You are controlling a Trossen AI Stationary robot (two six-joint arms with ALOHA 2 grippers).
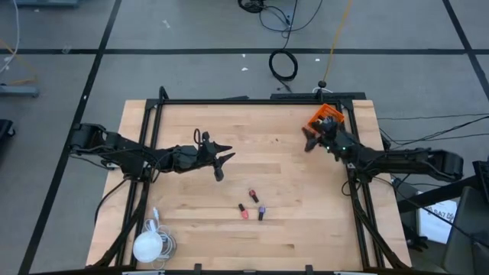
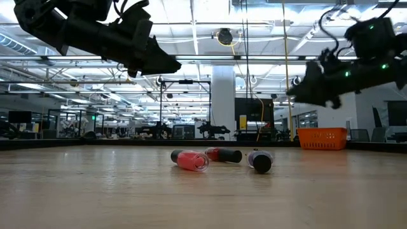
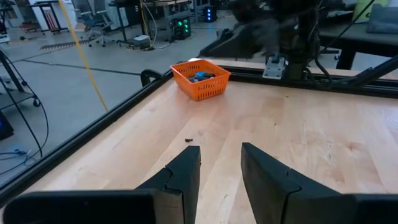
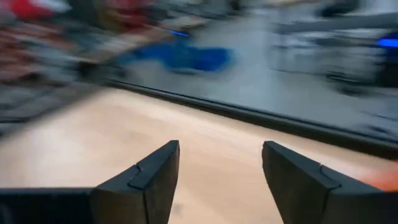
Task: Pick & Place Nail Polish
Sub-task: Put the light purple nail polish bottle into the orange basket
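Three nail polish bottles (image 1: 252, 206) are seen lying on their sides on the wooden surface (image 1: 191, 206), well apart from the orange bin (image 1: 326, 118) at the far right corner, where a few bottles are already gathered. The left pincer (image 1: 220, 163) is held above the surface, farther from the bin than the bottles' own spot, with its fingers apart and nothing between them. The right pincer (image 1: 309, 140) is raised just beside the bin, likewise spread and empty. Each bottle is judged light, rigid, smooth and breakable, apt to roll; it is best taken across the glass body, near the cap.
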